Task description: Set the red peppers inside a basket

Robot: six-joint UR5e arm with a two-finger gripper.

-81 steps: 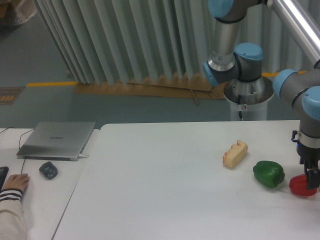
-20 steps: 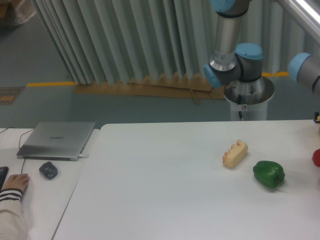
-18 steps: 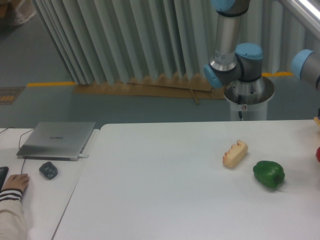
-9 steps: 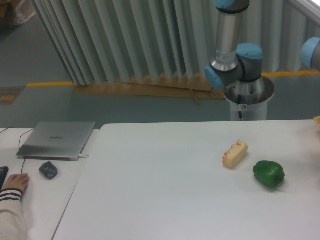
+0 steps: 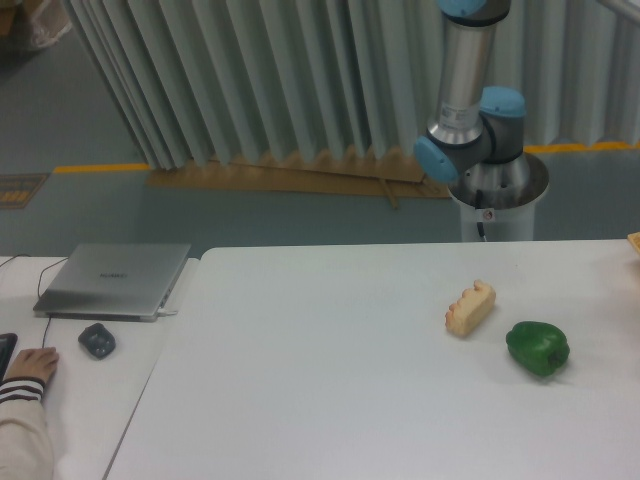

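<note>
Resting on the smooth white table (image 5: 330, 380), a glossy lobed green pepper (image 5: 537, 348) neighbours ridged beige bread (image 5: 470, 307); fingers unseen.

Green pepper (image 5: 537, 348), beige bread piece (image 5: 470, 307), white table (image 5: 350, 380).

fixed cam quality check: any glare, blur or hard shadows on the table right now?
Fixed camera: overall soft and slightly blurry, low detail. The white table is evenly lit with no glare spots. The green pepper carries a faint sheen and throws only a small soft shadow beside it, as does the bread piece. The laptop lid looks matte. The claw is out of frame.
</note>
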